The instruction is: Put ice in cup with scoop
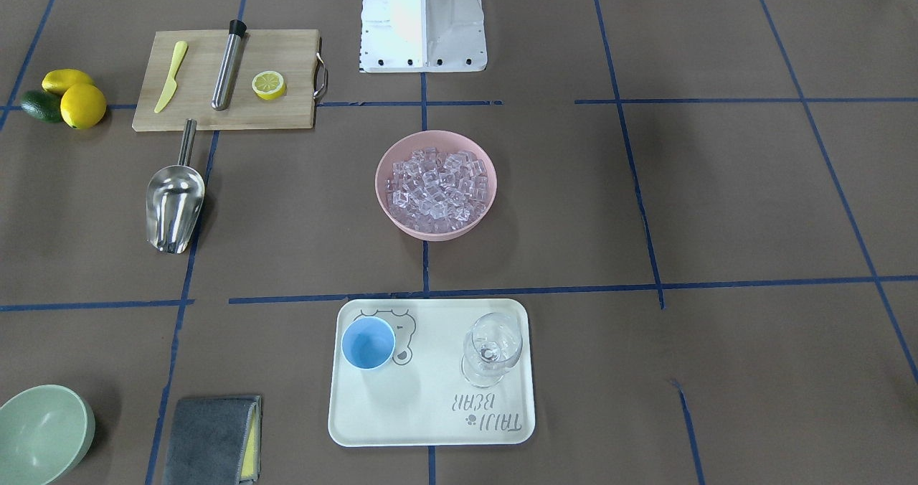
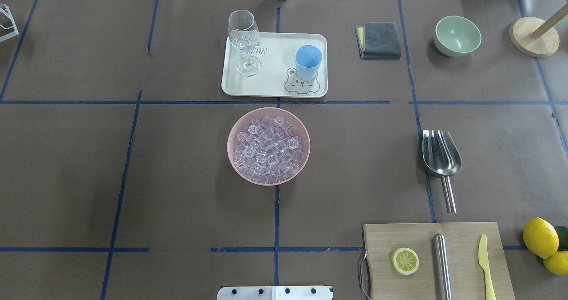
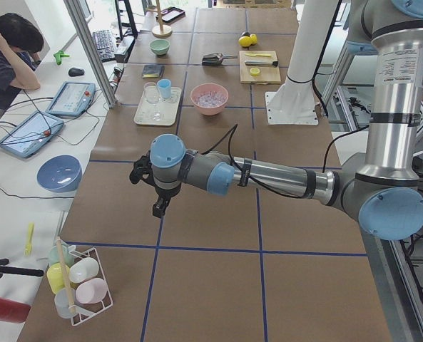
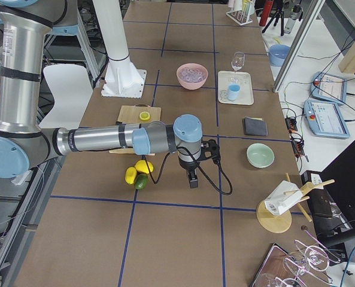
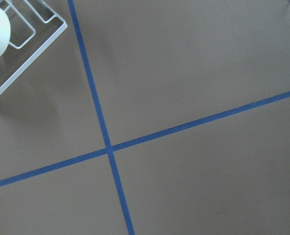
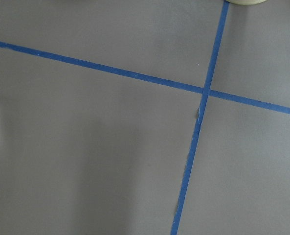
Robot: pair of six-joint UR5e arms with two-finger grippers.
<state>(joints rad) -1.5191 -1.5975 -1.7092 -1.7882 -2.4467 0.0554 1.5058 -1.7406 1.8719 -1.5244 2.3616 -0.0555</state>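
The ice (image 2: 268,148) is heaped in a pink bowl (image 2: 234,133) at the table's middle. The light-blue cup (image 2: 307,62) stands upright and empty on a white tray (image 2: 270,84) beyond the bowl. The steel scoop (image 2: 440,153) lies on the table right of the bowl, with its handle toward the robot. My left gripper (image 3: 158,208) hangs over bare table far to the left, seen only in the exterior left view. My right gripper (image 4: 193,180) hangs over the table far to the right, near the lemons. I cannot tell whether either gripper is open or shut.
A clear stemmed glass (image 2: 244,40) shares the tray. A cutting board (image 2: 437,260) holds a lemon half, a steel cylinder and a yellow knife. Lemons (image 2: 540,238), a green bowl (image 2: 457,35), a grey cloth (image 2: 379,40) and a wooden stand (image 2: 534,36) lie to the right.
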